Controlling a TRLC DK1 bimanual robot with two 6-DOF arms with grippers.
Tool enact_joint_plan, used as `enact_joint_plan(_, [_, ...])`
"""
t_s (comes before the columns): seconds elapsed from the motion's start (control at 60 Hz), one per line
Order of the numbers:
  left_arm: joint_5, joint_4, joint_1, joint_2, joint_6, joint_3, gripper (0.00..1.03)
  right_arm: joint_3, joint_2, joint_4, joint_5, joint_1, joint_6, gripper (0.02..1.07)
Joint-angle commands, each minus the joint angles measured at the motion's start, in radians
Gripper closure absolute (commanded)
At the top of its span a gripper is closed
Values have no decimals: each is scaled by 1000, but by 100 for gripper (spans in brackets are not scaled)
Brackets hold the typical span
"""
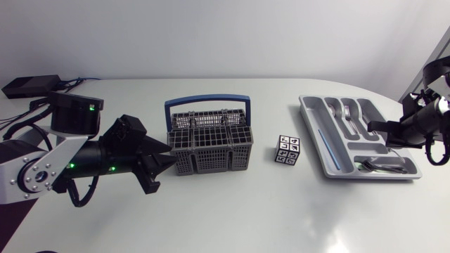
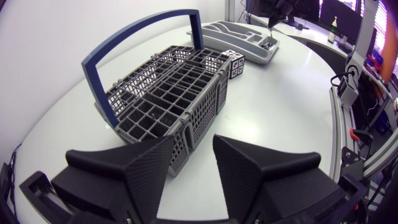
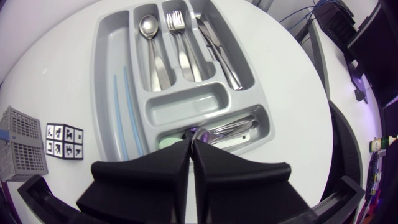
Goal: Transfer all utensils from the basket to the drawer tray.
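Observation:
The grey wire basket (image 1: 209, 147) with a blue handle stands mid-table, and its cells (image 2: 168, 93) look empty. My left gripper (image 1: 169, 158) is just off the basket's left side, open, nothing between its fingers (image 2: 193, 146). The grey drawer tray (image 1: 309, 116) lies at the right. It holds a spoon (image 3: 149, 46), a fork (image 3: 180, 43) and a knife (image 3: 217, 50) side by side, and small utensils (image 3: 230, 129) in the end compartment. My right gripper (image 1: 376, 128) hangs over that end compartment, its fingers shut together (image 3: 191, 144) with nothing seen between them.
A small cube with black-and-white markers (image 1: 287, 150) sits between basket and tray. Two thin blue sticks lie in the tray's long side slot. A black box with cables (image 1: 28, 86) is at the far left corner.

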Motion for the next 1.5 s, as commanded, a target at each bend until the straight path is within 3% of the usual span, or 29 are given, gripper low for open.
enact_joint_plan(0.0, [9,-4,1,-18,19,-34,58,-29,72,45,29,-16,-42,101])
enact_joint_plan(0.1, [9,-4,8,-22,20,-38,58,-45,120,82,61,-13,-70,100])
enact_joint_plan(0.167, [9,-5,10,-26,22,-41,58,-49,137,88,108,4,-88,93])
enact_joint_plan(0.233, [9,-5,16,-29,22,-44,58,-51,158,86,250,44,-88,75])
enact_joint_plan(0.3, [9,-5,18,-29,23,-46,58,-54,180,72,319,78,-85,54])
enact_joint_plan(0.367, [9,-5,18,-29,23,-49,58,-60,183,71,325,89,-82,31])
enact_joint_plan(0.483, [9,-4,24,-29,26,-54,58,-51,170,65,323,92,-81,7])
enact_joint_plan(0.567, [9,-2,31,-29,28,-55,58,-48,146,56,305,98,-76,6])
enact_joint_plan(0.75, [9,-1,54,-31,29,-58,58,-45,32,14,88,153,-67,6])
enact_joint_plan(0.95, [9,7,82,-29,29,-67,58,-29,-29,-35,-102,325,-13,6])
enact_joint_plan(1.0, [9,11,90,-29,31,-69,58,-22,-44,-32,-178,352,1,6])
enact_joint_plan(1.117, [9,27,120,-17,34,-69,58,-11,-46,43,-470,357,45,6])
enact_joint_plan(1.25, [9,47,145,14,43,-67,58,35,37,97,-464,448,114,6])
enact_joint_plan(1.483, [9,117,173,124,45,-29,58,139,221,155,-352,584,185,6])
